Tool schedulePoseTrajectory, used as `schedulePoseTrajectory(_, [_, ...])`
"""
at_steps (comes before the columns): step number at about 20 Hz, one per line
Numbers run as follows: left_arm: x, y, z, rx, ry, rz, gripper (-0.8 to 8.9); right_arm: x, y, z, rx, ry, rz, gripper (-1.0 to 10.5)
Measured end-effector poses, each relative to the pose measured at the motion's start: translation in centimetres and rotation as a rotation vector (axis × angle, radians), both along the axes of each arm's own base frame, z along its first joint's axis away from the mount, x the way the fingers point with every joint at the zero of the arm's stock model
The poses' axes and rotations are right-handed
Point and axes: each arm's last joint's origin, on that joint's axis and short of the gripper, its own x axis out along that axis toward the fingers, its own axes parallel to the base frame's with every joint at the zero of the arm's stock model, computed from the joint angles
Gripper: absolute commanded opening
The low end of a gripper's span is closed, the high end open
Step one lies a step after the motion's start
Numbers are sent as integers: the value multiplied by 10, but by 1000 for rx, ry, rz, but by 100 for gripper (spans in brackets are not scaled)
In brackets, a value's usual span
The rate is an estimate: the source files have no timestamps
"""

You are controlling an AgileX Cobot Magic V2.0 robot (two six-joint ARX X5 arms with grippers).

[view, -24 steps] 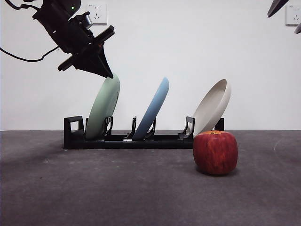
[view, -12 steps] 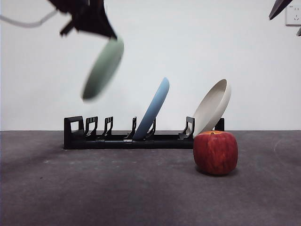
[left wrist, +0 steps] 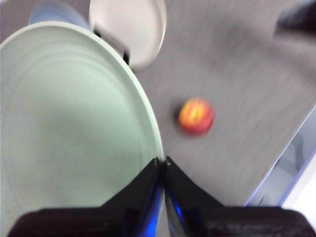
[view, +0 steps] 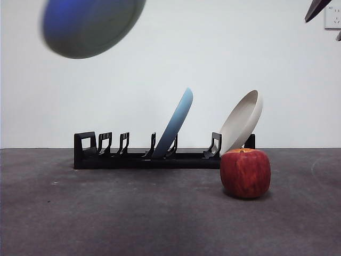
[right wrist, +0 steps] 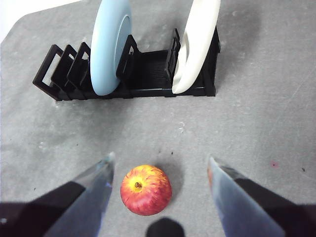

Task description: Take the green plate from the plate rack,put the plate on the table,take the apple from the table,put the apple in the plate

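The green plate (view: pixel 90 24) hangs blurred high at the upper left of the front view, well above the plate rack (view: pixel 133 159). In the left wrist view my left gripper (left wrist: pixel 163 165) is shut on the rim of the green plate (left wrist: pixel 69 123). The apple (view: pixel 245 173) rests on the table (view: pixel 133 213) in front of the rack's right end. My right gripper (right wrist: pixel 160 158) hovers open above the apple (right wrist: pixel 146 190), not touching it. Only a dark tip (view: pixel 317 8) of that arm shows in the front view.
A light blue plate (view: pixel 173 124) leans in the rack's middle slots and a cream-white plate (view: pixel 241 121) leans at its right end, just behind the apple. The rack's left slots hold nothing.
The green plate has gone from the rack's left slot up and to the left, carried by my left gripper, which has risen out of the front view. The apple and right arm stayed put.
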Motion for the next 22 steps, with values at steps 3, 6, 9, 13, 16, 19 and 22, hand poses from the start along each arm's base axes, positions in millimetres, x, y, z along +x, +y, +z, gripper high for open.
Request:
schedulePoseTrajectory(3, [-21,-25,-15,186,-17,-21,-8,0,0,0,0,0,0,315])
schedulePoseTrajectory(6, [-43,-59,-40,276,-90,-48,-9,0,0,0,-1,-4,-2,315])
schedulePoseTrajectory(9, [-58,-82,-83,321,-75,-87,-9,1,0,1,-1,-12,-2,315])
schedulePoseTrajectory(13, [-58,-106,-146,321,-73,-114,-9,1,0,1,0,-19,-2,315])
schedulePoseTrajectory(16, [-51,-118,-191,400,-30,-121,-9,1,0,1,0,-19,-2,315])
schedulePoseTrajectory(19, [-41,-132,-223,492,-18,-136,-9,1,0,2,0,-20,-2,315])
schedulePoseTrajectory(22, [-36,-143,-255,582,18,-172,-8,1,0,1,0,-19,-2,315])
